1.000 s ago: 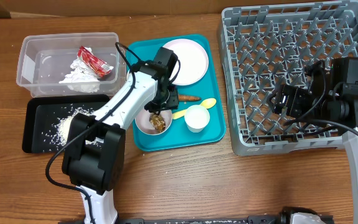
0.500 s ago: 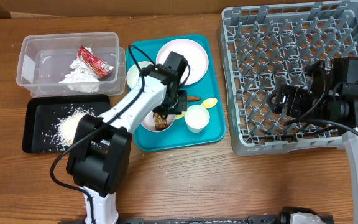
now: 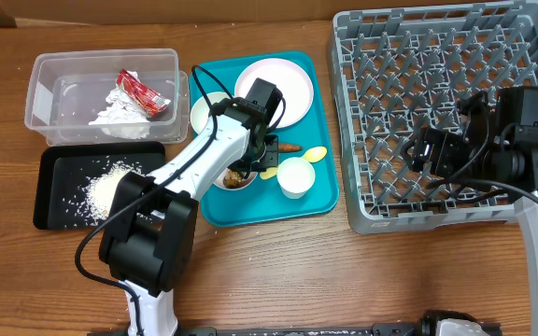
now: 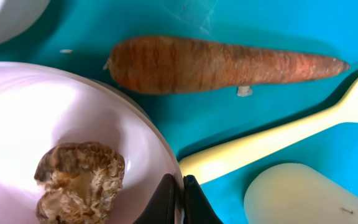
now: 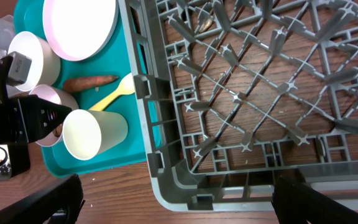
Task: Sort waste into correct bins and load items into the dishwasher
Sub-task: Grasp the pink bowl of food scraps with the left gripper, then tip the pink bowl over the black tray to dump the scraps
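On the teal tray (image 3: 318, 202), left gripper (image 4: 178, 190) pinches the bowl (image 4: 42, 118) rim, brown lump (image 4: 79, 180) inside; right gripper (image 5: 179, 202) hangs spread wide above the rack (image 5: 160, 168).

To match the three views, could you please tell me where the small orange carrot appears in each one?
Overhead: the carrot lies mid-picture, just below the white plate.
Left wrist: the carrot spans the upper half.
Right wrist: the carrot sits at upper left.
Shared landmark: the pale yellow spoon, close beside it in all three.
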You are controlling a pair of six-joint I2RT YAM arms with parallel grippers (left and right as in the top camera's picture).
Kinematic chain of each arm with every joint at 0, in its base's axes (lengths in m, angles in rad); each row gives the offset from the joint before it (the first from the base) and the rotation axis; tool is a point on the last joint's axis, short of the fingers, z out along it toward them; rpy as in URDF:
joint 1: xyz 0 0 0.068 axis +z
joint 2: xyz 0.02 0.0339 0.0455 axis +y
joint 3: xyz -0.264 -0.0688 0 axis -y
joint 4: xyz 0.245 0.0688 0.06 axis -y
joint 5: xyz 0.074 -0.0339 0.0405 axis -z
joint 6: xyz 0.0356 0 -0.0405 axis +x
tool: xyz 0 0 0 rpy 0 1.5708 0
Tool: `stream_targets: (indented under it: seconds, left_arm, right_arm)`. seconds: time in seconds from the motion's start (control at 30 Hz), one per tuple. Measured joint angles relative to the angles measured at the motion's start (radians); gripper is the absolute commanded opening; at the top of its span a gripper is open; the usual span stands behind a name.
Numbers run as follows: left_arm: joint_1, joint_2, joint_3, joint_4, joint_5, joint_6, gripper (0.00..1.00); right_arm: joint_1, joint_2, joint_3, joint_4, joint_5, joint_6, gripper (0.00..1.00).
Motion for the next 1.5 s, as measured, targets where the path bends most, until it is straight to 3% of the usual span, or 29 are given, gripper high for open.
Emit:
stream_targets:
  seconds: [0.1, 0.23, 0.37, 0.67, 0.87, 1.13, 1.33, 1.5]
  left_arm:
    - [0.000, 0.000, 0.000, -0.007, 0.000, 0.000, 0.04]
    - [0.001, 0.002, 0.066, -0.211, 0.001, 0.008, 0.04]
    - [0.001, 0.005, 0.279, -0.420, 0.003, 0.020, 0.04]
    - [0.011, 0.004, 0.644, -0.653, -0.003, 0.080, 0.04]
    - [0.171, -0.006, 0.817, -0.809, 0.035, 0.164, 0.04]
    - [0.516, -0.075, 0.758, -0.809, 0.271, 0.351, 0.04]
    - [0.760, -0.156, 0.555, -0.815, 0.473, 0.546, 0.04]
    - [0.945, -0.159, 0.303, -0.779, 0.752, 0.776, 0.04]
  right_arm:
    - [0.000, 0.000, 0.000, -0.002, 0.000, 0.001, 1.00]
    - [0.000, 0.000, 0.000, -0.003, 0.000, 0.001, 1.00]
    - [0.000, 0.000, 0.000, -0.002, 0.000, 0.000, 1.00]
    - [0.000, 0.000, 0.000, -0.003, 0.000, 0.000, 1.00]
    - [0.000, 0.000, 0.000, -0.003, 0.000, 0.000, 1.00]
    - [0.000, 0.000, 0.000, -0.003, 0.000, 0.000, 1.00]
    - [0.000, 0.000, 0.000, -0.003, 0.000, 0.000, 1.00]
    - [0.000, 0.000, 0.000, -0.006, 0.000, 0.000, 1.00]
